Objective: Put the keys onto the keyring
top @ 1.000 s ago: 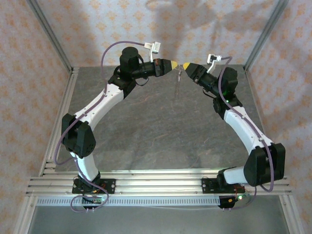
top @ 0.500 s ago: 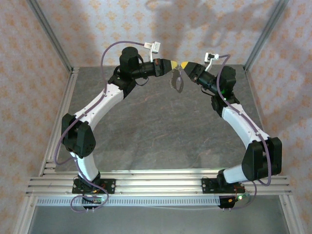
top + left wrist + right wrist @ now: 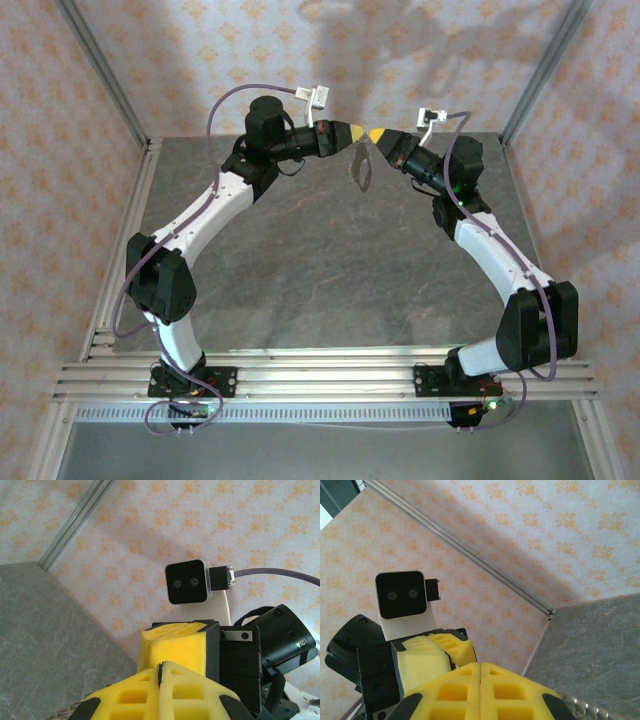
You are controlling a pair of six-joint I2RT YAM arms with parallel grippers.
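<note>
Left gripper [image 3: 352,131] is up high over the far side of the table [image 3: 300,270], pads pressed flat together. Its wrist view shows only a hairline seam in the yellow foam. Right gripper [image 3: 378,135] sits nose to nose with it, tips nearly touching, and its pads are closed tight the same way.

And there's the keyring [image 3: 361,167], dangling in mid-air from just under where the two noses meet, well clear of the table. Which pair of pads actually has it pinched? Can't tell from here. A beaded stretch [image 3: 585,707] peeks in beside the right fingers, and a similar bit shows at the bottom edge of the left wrist view. The key I can't pick out at all; it's too small, or hidden in the foam.

Handling-wise, that loop looks feather-light and thin, and likely to swing and twist at any nudge. I'd say the beaded side is the place to hold it, since the ridges should give the soft pads some bite, whereas the smooth wire would probably slide. A pinch close to the opening ought to keep it steady for threading, and this is fiddly work with tips this blunt.
</note>
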